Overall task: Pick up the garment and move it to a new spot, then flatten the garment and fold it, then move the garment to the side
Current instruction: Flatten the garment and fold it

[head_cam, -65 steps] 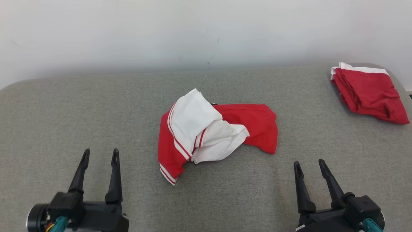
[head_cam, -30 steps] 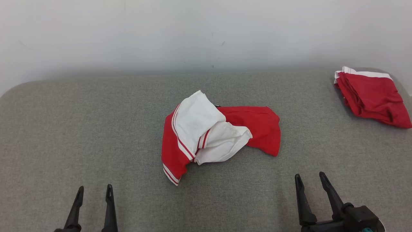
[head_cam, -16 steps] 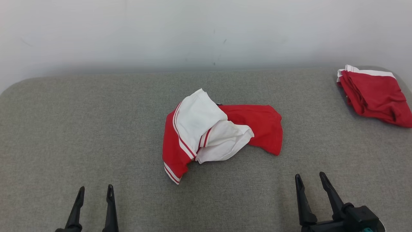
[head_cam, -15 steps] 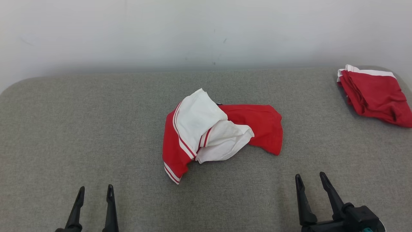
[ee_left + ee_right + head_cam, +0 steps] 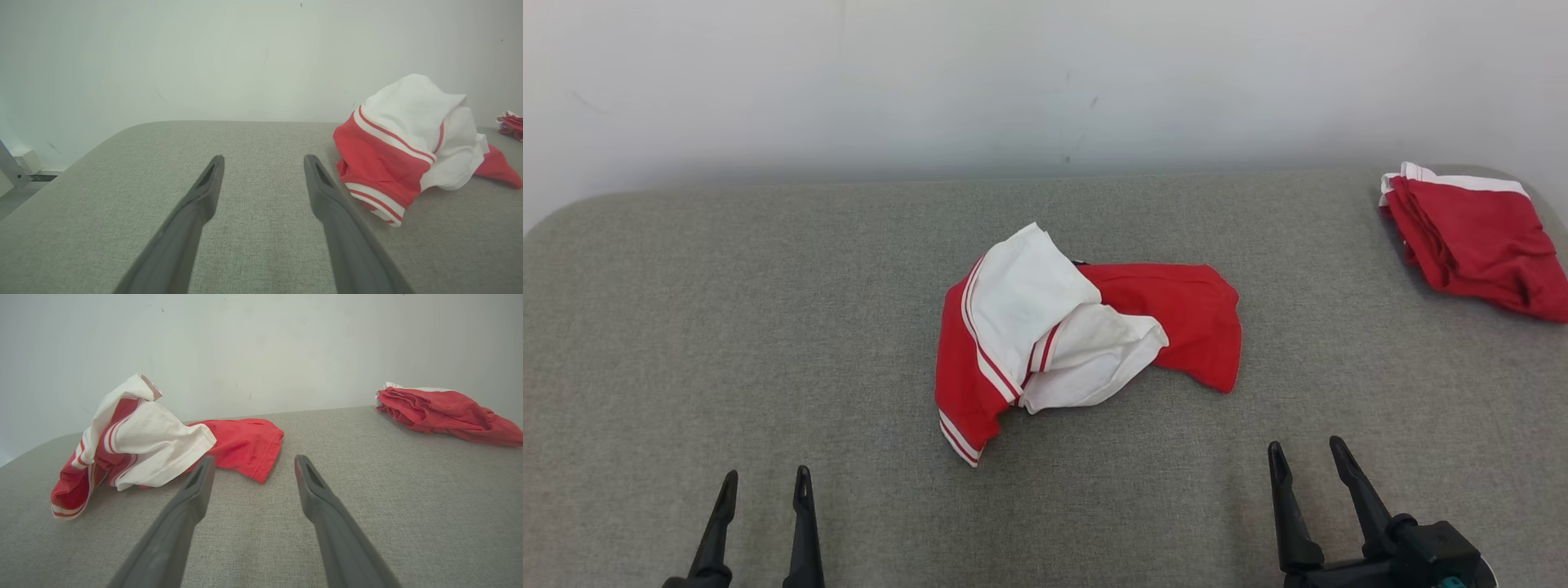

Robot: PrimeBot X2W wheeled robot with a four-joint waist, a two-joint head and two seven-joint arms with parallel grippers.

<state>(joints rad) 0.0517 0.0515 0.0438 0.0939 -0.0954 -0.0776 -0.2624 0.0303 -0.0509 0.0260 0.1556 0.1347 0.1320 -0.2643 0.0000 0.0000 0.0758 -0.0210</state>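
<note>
red-and-white garment [image 5: 1045, 327] crumpled on surface [image 5: 727, 327]; left gripper [image 5: 765, 474], right gripper [image 5: 1304, 443] fingers open, empty: best pinch opposite hems, lift clear.

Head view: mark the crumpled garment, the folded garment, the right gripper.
crumpled red-and-white garment [image 5: 1029, 314], head view, on its white panel.
folded red garment [image 5: 1474, 241], head view, on the red top layer.
right gripper [image 5: 1305, 446], head view, midway between its open fingertips.

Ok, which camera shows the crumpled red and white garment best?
The head view: the crumpled garment shows whole from above. The left wrist view sees it side-on, red tail mostly hidden; the right wrist view sees it low and foreshortened.
</note>
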